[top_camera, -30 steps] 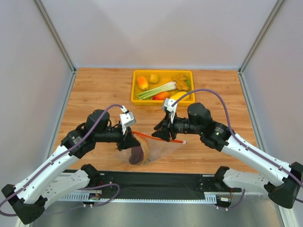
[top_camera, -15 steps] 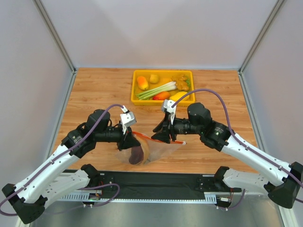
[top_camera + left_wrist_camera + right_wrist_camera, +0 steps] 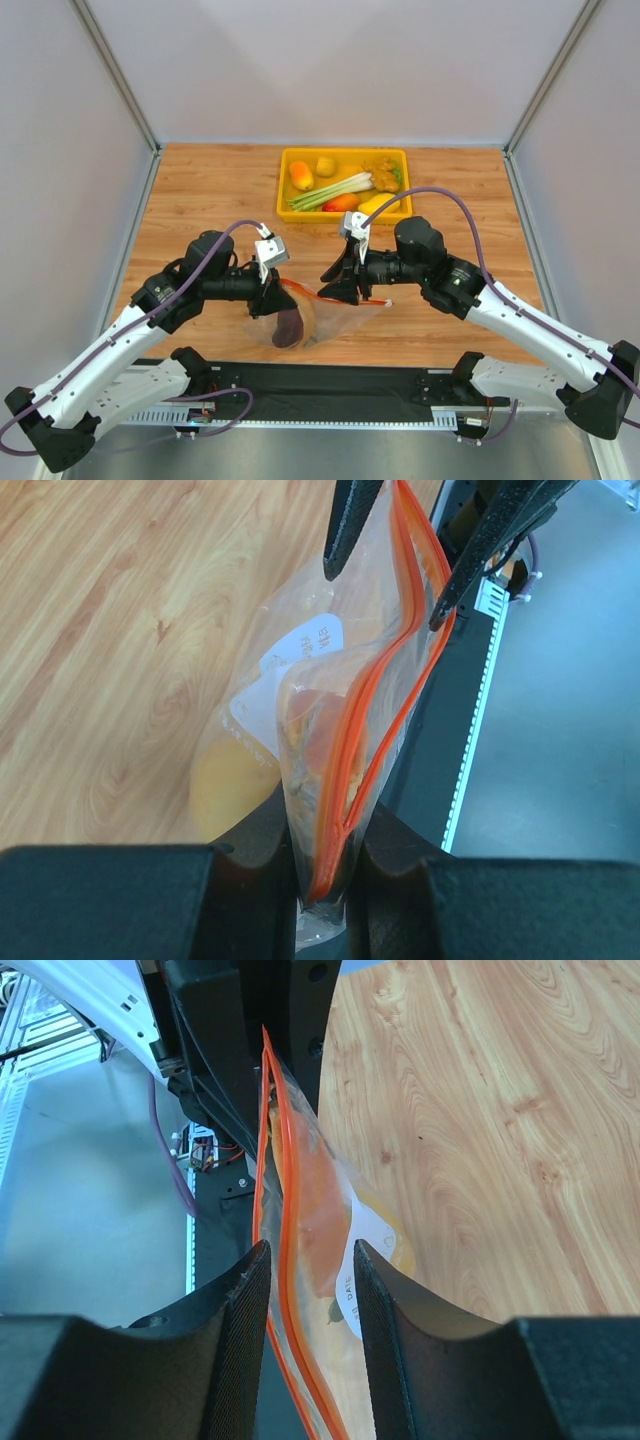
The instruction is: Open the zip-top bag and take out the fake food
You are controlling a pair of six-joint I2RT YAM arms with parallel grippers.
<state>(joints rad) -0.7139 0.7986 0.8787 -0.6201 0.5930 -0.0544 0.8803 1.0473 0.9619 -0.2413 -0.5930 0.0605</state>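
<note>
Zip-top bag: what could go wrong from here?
1. The right claw stands open astride the red-orange strip of the zip-top bag. Closing there may pinch both lips together, so a pull would not widen the mouth.
2. The left claw clamps only the strip's end, and the fake food weighs the bag down below it. A tug could slip the bag free.

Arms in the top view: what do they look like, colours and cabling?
The left arm and right arm match: white lower links, black joints and wrists. A purple cable loops along each. The jaws are black, long and tapered.
</note>
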